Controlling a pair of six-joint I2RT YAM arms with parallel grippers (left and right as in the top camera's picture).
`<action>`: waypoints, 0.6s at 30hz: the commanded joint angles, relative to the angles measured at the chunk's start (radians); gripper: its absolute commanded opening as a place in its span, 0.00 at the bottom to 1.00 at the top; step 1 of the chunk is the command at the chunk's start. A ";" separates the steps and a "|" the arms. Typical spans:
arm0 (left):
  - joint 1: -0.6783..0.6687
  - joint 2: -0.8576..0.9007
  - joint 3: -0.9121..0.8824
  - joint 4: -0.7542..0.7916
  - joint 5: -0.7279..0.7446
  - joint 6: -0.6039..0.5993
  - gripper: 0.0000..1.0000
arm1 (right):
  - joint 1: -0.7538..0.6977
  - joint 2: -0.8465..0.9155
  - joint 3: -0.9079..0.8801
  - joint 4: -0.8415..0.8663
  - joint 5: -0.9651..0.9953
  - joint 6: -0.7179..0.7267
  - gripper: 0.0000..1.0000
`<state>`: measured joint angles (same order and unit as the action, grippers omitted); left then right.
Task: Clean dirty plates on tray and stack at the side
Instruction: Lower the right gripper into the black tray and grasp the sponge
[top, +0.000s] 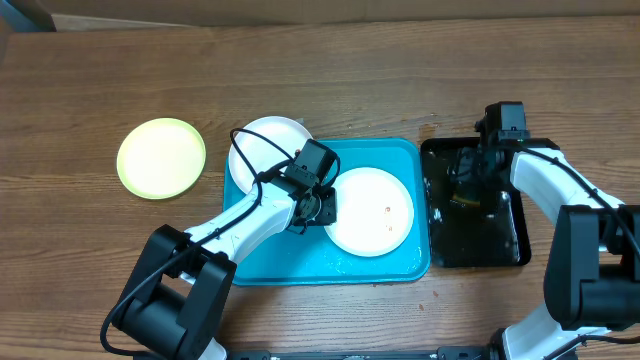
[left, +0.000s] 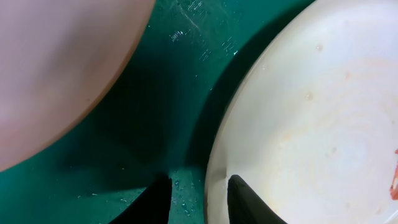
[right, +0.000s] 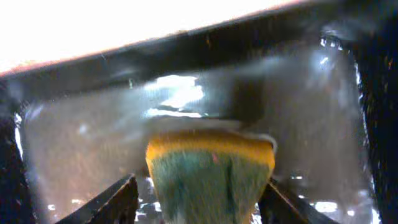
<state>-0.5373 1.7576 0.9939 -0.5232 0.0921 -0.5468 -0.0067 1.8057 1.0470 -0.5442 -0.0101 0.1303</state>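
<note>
A wooden table carries a turquoise tray and, just right of it, a wet black tray. A smeared white plate lies in the turquoise tray, a second white plate overlaps its far left corner, and a yellow-green plate sits apart on the table. The left claw straddles the smeared plate's rim; whether it pinches I cannot tell. The right claw is spread around a yellow-green sponge.

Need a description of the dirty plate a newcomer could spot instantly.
Find the turquoise tray in the middle of the table. The white plate lies flat in its right half. Unlike the other white plate overhanging the tray's far-left corner and the yellow-green plate out on the wood, it carries small reddish specks.
</note>
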 joint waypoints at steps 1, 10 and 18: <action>-0.006 0.008 -0.004 0.005 -0.014 0.001 0.33 | -0.002 0.003 0.003 0.035 0.030 -0.001 0.64; -0.006 0.008 -0.004 0.008 -0.014 0.001 0.33 | -0.002 0.003 0.002 0.066 0.054 0.000 0.62; -0.006 0.008 -0.004 0.008 -0.014 0.001 0.42 | -0.002 0.003 0.001 0.061 0.054 0.000 0.54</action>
<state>-0.5373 1.7576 0.9939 -0.5190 0.0921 -0.5465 -0.0067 1.8057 1.0470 -0.4873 0.0338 0.1295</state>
